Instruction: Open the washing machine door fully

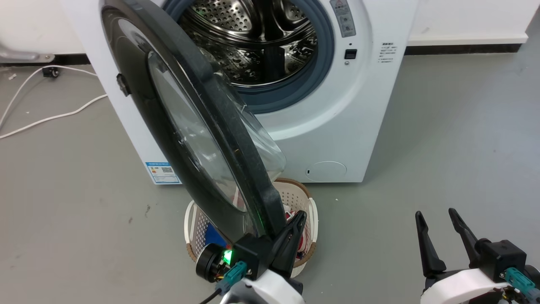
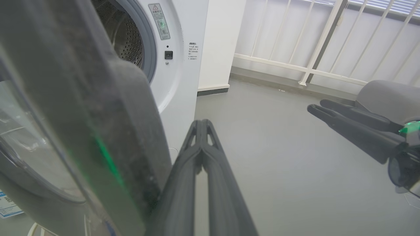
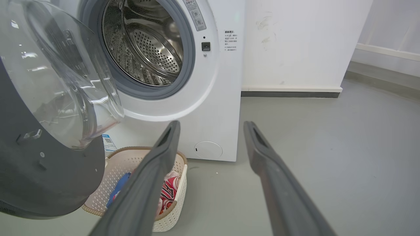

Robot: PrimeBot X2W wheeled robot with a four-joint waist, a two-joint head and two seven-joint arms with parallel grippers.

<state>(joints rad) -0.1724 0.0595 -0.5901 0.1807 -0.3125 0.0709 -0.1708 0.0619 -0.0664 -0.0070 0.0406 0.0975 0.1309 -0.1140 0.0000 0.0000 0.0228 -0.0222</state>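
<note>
Currently washing machine door (image 1: pixel 185 122) stands partway open, edge-on to my head camera, running from upper left to lower centre of frame; drum (image 1: pixel 253 38) exposed behind. Left gripper (image 1: pixel 299 217) clenched on nothing, lying along drum-side face of door's lower rim, touching or just beside. Right gripper (image 1: pixel 434 213) released, lower right, well apart. I judge left arm nearer; push toward frame left should swing door wider.

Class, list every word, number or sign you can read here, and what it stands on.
Grey warning strip on the washing machine front: too small to read.
Print block beside the latch: blurred.
Blue sticker at its lower corner: too small.
Nothing legible.
</note>
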